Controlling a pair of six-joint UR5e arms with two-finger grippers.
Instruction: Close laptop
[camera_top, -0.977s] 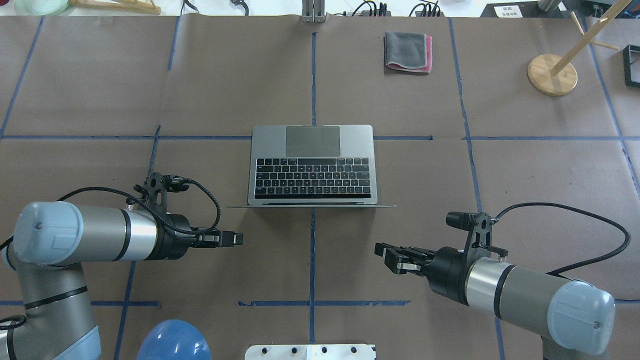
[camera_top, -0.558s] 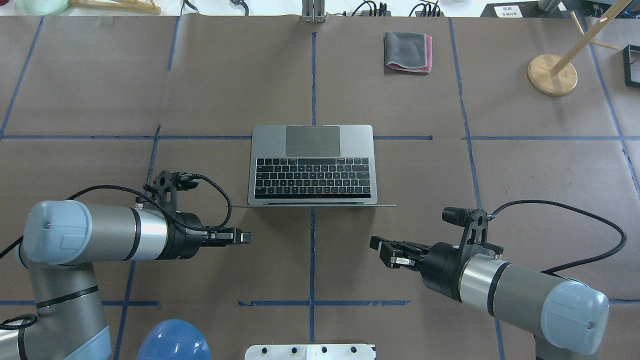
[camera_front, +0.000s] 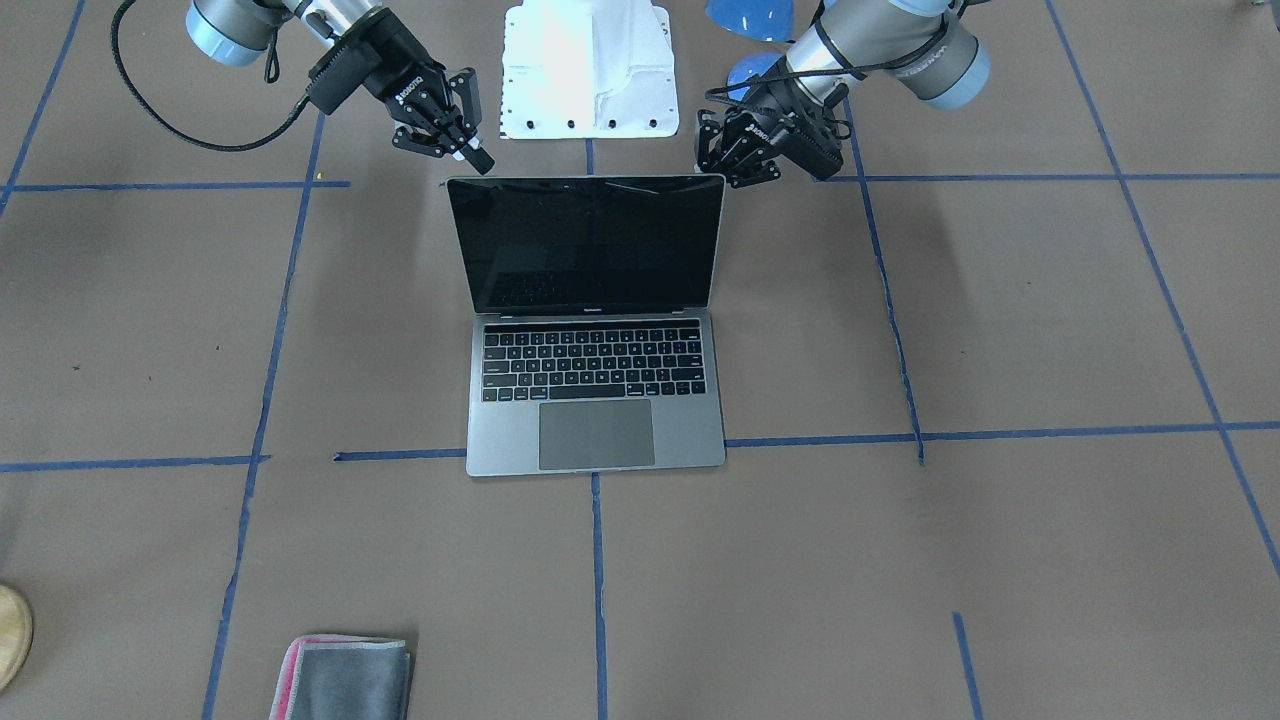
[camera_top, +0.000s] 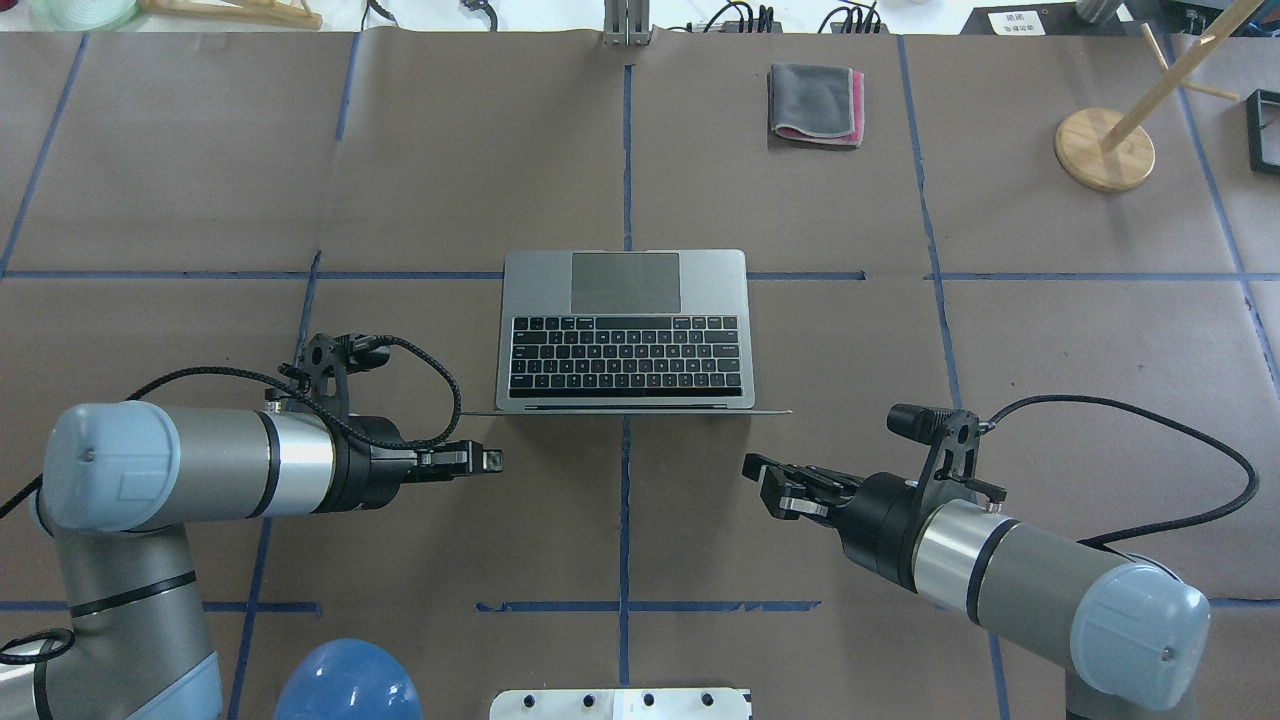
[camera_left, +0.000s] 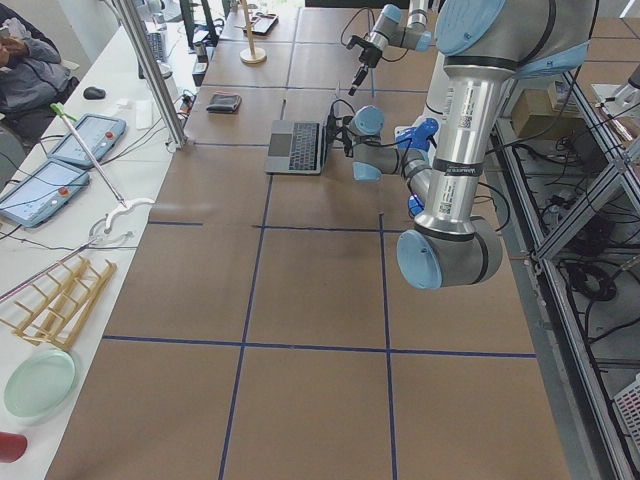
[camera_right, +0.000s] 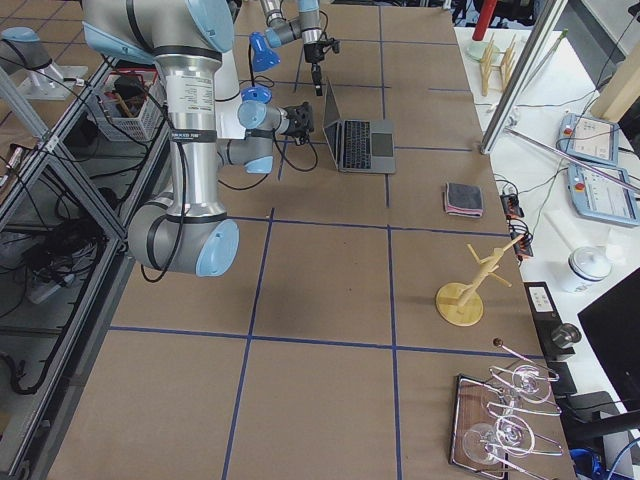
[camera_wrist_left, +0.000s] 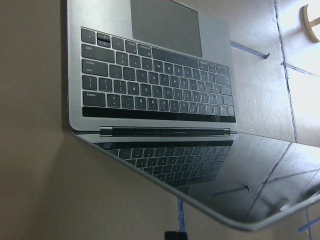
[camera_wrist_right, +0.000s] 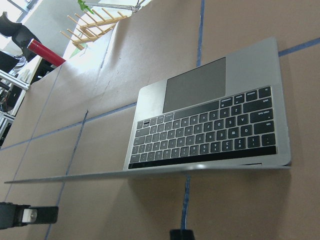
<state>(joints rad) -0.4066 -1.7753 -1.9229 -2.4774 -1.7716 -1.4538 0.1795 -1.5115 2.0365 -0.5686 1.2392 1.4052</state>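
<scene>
Flanking the open laptop at 7 and 5 o'clock, L gripper (state unclear) and closed R gripper seem poised to push it shut.

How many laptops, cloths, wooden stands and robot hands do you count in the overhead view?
Laptop: 1
Cloth: 1
Wooden stand: 1
Hands: 2, the left hand and the right hand
Total: 5
</scene>
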